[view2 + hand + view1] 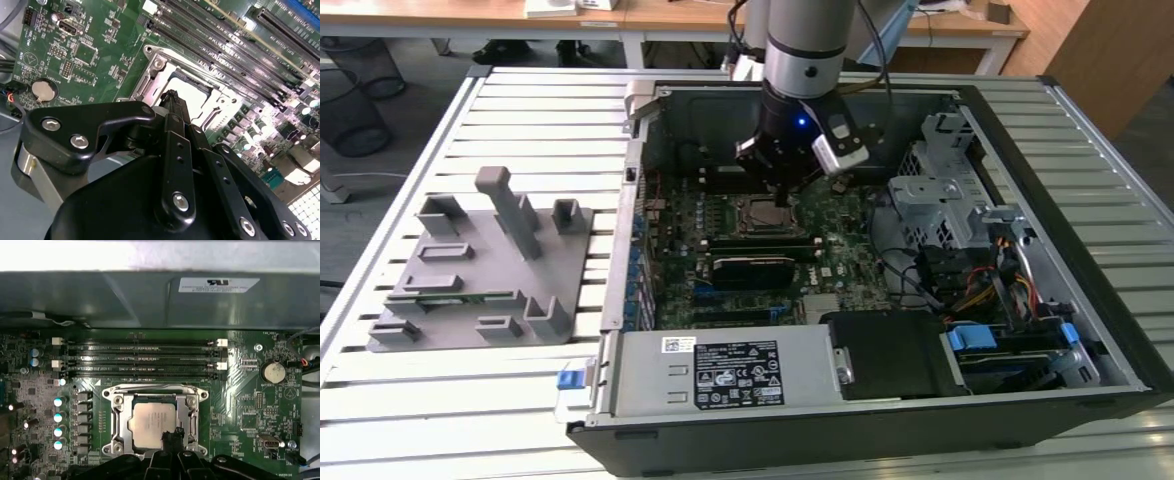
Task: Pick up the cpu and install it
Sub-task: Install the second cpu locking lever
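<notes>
First wrist view: black gripper with fingertips pinched together, nothing between them, tip at edge of small square silvery-grey cpu; contact unclear. Cpu lies flat inside black square motherboard socket with metal frame, frame apparently open. Beyond: four empty black memory slots, green motherboard, round silver coin battery. Risk, my judgement: fingertip pushing down off-centre could tilt chip and bend socket pins.

cpu in socket under tool
</notes>
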You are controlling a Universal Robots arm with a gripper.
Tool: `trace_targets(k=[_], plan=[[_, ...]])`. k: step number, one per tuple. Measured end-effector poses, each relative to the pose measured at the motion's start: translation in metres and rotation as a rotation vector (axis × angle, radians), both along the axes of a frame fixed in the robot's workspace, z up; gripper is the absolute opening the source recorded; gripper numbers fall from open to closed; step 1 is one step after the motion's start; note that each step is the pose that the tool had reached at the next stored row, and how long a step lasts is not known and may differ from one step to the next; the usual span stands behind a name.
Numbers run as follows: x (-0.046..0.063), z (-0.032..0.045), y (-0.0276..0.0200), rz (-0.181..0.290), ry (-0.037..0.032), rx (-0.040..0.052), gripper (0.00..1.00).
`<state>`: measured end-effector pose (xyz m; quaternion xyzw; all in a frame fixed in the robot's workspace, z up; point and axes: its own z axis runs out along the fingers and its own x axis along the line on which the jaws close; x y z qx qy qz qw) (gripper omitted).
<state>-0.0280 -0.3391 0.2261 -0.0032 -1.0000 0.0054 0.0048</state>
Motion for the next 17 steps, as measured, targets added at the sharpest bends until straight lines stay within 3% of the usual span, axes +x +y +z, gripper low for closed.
trace_targets(k=[10,17], plan=[[0.0,0.0118,-0.0004,0.0,0.0,-0.0073,0.11],[0.0,0.0122,-0.0048,0.0,-0.0001,-0.0086,0.11]])
